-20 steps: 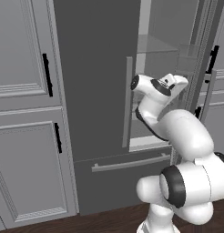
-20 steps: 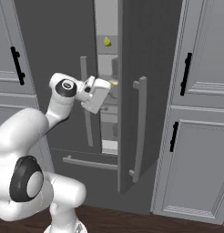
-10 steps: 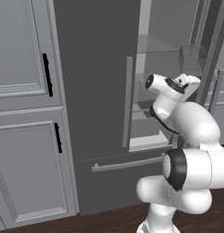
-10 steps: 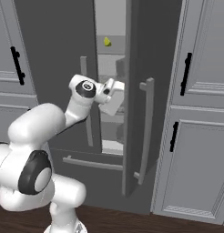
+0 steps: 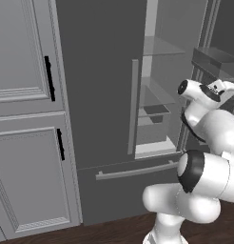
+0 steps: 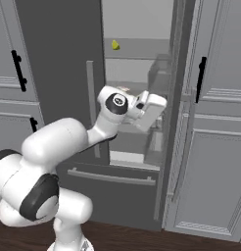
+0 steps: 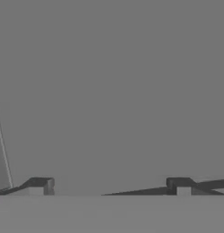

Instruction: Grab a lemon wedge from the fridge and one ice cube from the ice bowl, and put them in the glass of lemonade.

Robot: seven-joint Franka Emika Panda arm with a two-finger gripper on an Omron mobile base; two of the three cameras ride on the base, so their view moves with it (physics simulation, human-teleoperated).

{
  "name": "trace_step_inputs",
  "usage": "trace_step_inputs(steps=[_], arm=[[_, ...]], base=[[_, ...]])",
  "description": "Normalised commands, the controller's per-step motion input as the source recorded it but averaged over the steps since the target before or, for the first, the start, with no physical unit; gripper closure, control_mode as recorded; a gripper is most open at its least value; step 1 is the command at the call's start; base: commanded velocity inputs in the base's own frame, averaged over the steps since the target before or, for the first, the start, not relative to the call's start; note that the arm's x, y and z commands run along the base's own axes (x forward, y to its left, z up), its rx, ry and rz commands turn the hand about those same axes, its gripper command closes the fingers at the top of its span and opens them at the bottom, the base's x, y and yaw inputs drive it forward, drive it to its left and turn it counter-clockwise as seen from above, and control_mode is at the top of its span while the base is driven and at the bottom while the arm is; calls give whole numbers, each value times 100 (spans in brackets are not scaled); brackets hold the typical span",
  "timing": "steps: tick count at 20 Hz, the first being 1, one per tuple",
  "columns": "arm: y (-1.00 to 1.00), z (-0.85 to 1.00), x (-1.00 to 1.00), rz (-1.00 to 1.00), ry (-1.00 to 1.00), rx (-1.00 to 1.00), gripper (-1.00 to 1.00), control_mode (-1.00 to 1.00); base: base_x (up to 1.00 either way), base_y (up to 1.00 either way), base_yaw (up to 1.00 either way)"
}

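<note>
Claw (image 7: pixel 109 184) jaws stand wide apart with nothing between them; in the hand view the two dark fingertips (image 7: pixel 39 185) sit far to either side, facing a flat grey surface close ahead, probably an inner wall or the door of the fridge (image 6: pixel 59 59). From the right base view the hand (image 6: pixel 149 109) sits in the fridge's open right half, at about the height of the middle shelves, beside the swung-out right door (image 6: pixel 177 98). The left base view shows the wrist (image 5: pixel 211 90) just in front of that same opening, near the door bins.

The lemon wedge (image 6: pixel 115 45) is a tiny yellow-green piece resting on an upper shelf (image 6: pixel 137 48) inside the fridge, towards the left of the open compartment. It lies well above the hand and to the left of it, and the claw is not aimed at it.

By my reading the step in hand is the very first one: the hand is still pushing the right fridge door wider open from the inside and the reach for the wedge has not begun. The ice cube and the drop into the glass are yet to come.

The next move calls for raising the hand to the upper shelf, turning it so the open jaws face into the compartment, and centring them on the small slice before closing. The wedge is small, so alignment needs to be precise.
</note>
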Motion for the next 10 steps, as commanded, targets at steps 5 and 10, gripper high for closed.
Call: trace_step_inputs(steps=[5, 10], arm=[[-29, 2, -19, -2, -3, 0, -100, -100], [55, 47, -6, 0, -2, 0, -100, -100]], base=[[0, 0, 0], [0, 0, 0]])
